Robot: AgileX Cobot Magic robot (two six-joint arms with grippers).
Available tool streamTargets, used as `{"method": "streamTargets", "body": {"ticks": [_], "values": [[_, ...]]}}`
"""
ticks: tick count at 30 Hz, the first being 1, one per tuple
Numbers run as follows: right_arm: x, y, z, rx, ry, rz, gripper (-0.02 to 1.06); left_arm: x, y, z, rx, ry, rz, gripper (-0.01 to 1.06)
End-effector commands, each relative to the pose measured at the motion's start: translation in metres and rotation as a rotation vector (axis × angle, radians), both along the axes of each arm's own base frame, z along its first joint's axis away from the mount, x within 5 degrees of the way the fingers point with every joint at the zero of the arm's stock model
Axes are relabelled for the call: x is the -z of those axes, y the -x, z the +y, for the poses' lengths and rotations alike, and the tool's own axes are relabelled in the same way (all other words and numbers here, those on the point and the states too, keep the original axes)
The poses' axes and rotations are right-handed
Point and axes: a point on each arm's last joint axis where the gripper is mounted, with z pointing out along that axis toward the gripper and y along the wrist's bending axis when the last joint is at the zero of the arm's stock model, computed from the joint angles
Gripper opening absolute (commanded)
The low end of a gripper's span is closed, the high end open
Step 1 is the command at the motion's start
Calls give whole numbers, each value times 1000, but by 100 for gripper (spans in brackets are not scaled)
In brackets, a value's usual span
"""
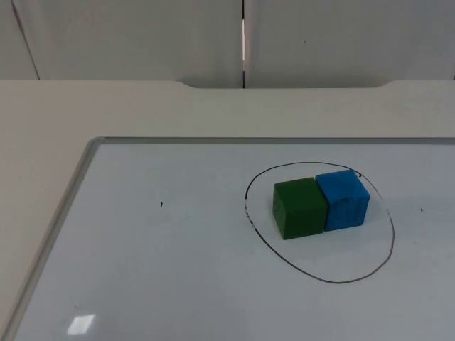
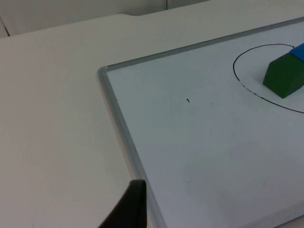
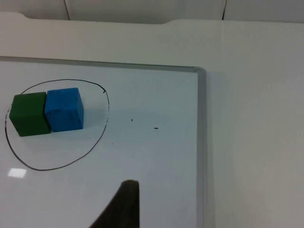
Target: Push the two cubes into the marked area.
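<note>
A green cube (image 1: 299,207) and a blue cube (image 1: 343,199) stand side by side, touching, inside a black hand-drawn oval (image 1: 334,282) on the whiteboard's right half. The green one is on the left. In the left wrist view the green cube (image 2: 284,75) and a corner of the blue cube (image 2: 299,50) lie far off, and my left gripper (image 2: 128,209) hangs over the board's left frame. In the right wrist view the green cube (image 3: 29,114) and blue cube (image 3: 64,109) sit within the oval (image 3: 47,168); my right gripper (image 3: 122,206) hangs above the board, well away from them.
The whiteboard has a raised grey frame (image 1: 71,195) and lies on the white table top (image 1: 43,121), with the grey partition wall (image 1: 142,35) behind it. The frame's corners appear in the wrist views (image 2: 118,118) (image 3: 201,142). Small black specks (image 1: 161,204) mark the board.
</note>
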Motion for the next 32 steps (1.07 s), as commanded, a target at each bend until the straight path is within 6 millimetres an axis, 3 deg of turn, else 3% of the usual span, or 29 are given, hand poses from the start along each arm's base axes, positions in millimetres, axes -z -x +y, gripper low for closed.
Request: {"method": "streamTargets", "body": {"ticks": [1,17,32], "values": [[2,0,0,9,0,3,105,2,0,0,-3,-2,1,105],[2,0,0,7,-2,3,105,2,0,0,-16,-2,2,105],[2,0,0,7,-2,3,105,2,-1,-2,-374,-4,0,105]]}}
